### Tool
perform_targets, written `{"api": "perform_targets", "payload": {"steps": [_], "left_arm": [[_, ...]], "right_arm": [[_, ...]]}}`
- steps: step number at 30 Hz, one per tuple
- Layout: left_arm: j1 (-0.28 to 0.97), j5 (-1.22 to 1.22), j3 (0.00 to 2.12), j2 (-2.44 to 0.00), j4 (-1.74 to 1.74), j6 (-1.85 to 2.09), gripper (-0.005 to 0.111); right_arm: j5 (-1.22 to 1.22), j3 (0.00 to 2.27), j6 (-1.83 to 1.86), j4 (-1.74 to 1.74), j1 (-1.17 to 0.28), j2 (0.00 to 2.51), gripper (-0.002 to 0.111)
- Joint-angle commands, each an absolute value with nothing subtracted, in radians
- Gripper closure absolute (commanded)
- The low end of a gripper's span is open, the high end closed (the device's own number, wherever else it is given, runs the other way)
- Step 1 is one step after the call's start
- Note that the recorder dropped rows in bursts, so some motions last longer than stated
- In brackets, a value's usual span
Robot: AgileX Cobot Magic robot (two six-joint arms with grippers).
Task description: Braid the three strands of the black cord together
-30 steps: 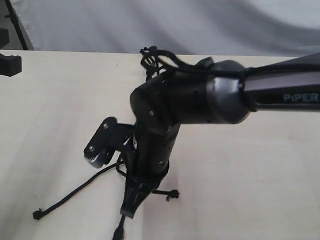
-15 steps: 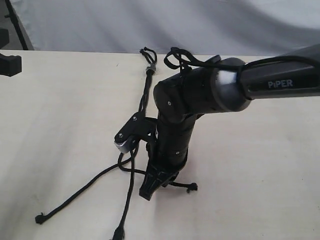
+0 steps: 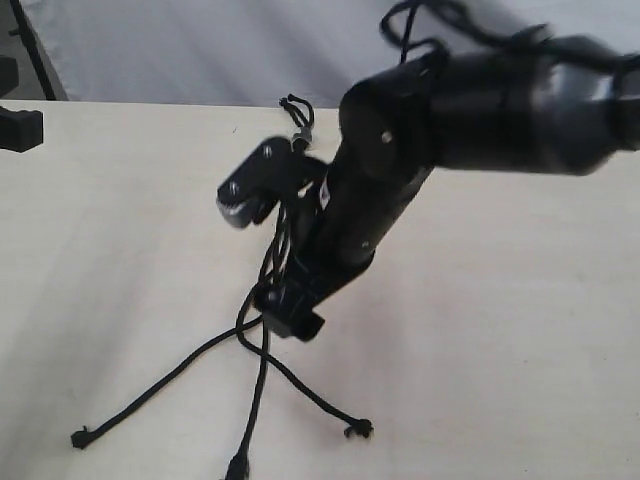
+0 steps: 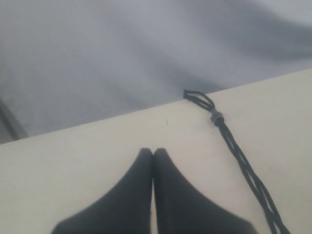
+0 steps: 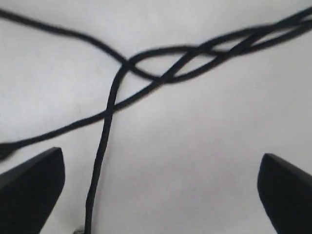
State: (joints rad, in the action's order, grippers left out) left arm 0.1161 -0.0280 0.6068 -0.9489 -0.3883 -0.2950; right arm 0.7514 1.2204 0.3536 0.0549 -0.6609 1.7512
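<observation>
Cord [image 4: 242, 165] thin, black, half-plaited; three strands [image 5: 104, 141] loose

Looks like a robot lab or test bench, not a home: pale cream table [image 3: 120, 250] filling the middle and lower frame, plain grey draped backdrop [image 3: 200, 50] hung across the top, bulky black robot arm [image 3: 500, 100] reaching in from the upper right, thin black stand leg [image 3: 32, 50] and a dark blocky fixture [image 3: 18, 130] at the upper left edge
</observation>
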Motion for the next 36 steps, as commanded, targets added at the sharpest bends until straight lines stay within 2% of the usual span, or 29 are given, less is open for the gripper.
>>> {"api": "perform_targets", "payload": {"steps": [1, 9, 23, 36], "left_arm": [[0.112, -0.006, 0.601, -0.946, -0.382, -0.321, 0.106], [0.112, 0.000, 0.601, -0.946, -0.384, -0.322, 0.106], [0.114, -0.008, 0.601, -0.936, -0.384, -0.322, 0.106], [0.114, 0.013, 0.496, -0.538, -0.384, -0.322, 0.106]], "right_arm": [[0.676, 1.219, 0.333, 0.020, -0.653, 1.555, 0.008], [0.582, 1.219, 0.328, 0.022, -0.653, 1.329, 0.008], [0.577, 1.219, 0.326, 0.030, -0.653, 1.292, 0.008], [0.579, 1.219, 0.326, 0.030, -0.653, 1.292, 0.008]]}}
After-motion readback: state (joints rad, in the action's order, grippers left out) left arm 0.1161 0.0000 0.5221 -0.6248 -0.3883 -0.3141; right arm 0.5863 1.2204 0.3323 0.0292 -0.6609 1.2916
